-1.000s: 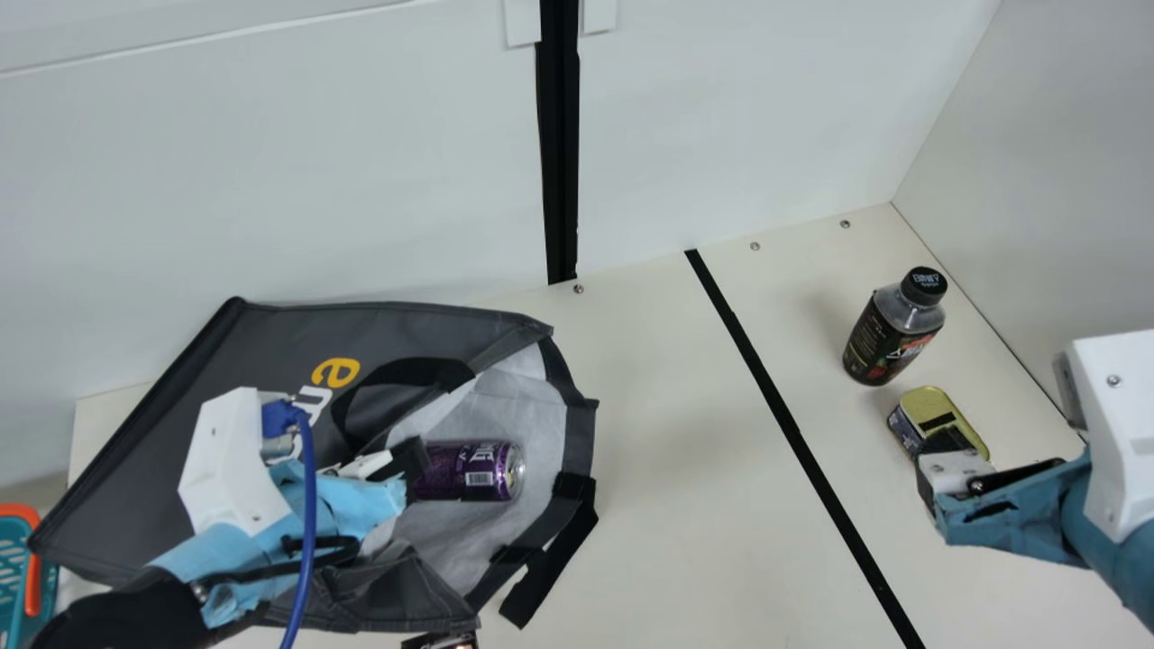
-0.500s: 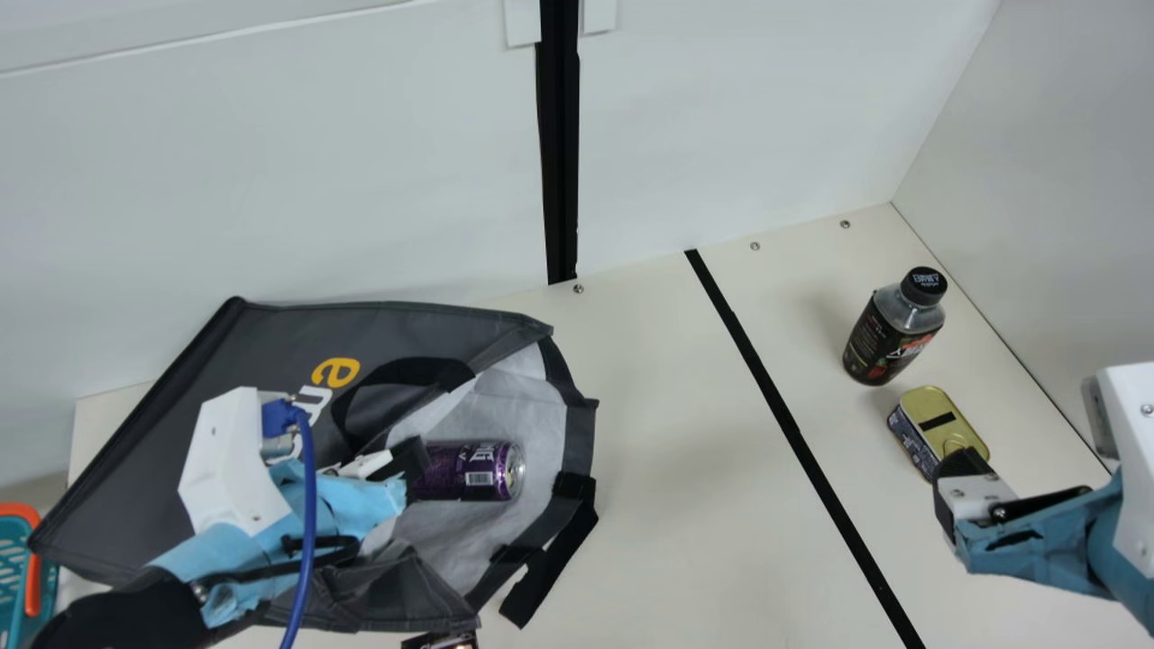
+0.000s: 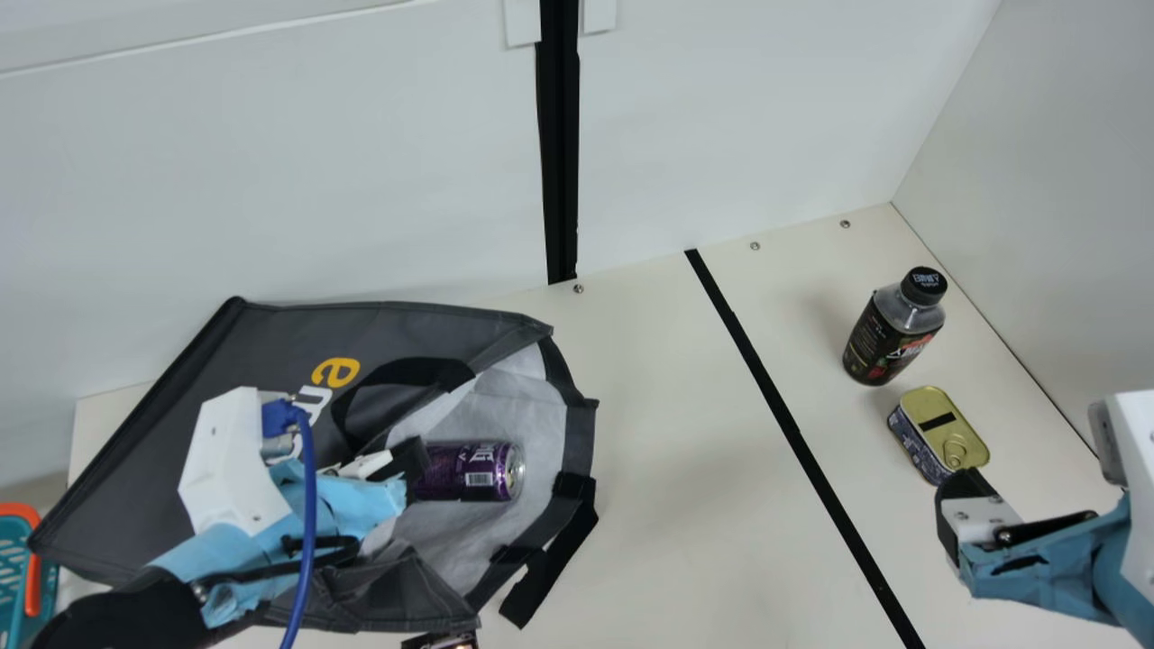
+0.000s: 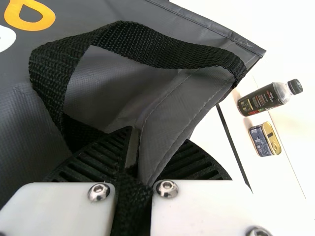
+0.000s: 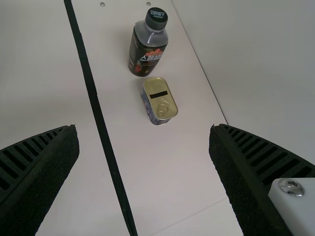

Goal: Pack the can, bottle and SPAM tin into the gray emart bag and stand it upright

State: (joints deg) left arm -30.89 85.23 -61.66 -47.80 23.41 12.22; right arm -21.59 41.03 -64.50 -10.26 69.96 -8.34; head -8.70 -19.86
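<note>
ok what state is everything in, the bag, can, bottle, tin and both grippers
gray emart bag, lying down, mouth open
can, on its side inside the bag
bottle, upright, capped
SPAM tin, lid on, pull ring side up
left gripper, shut on the bag's edge
right gripper, open, empty

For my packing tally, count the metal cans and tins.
2: the purple can lies inside the open gray bag; the SPAM tin is on the table by the bottle. The bag may hide others.
</note>
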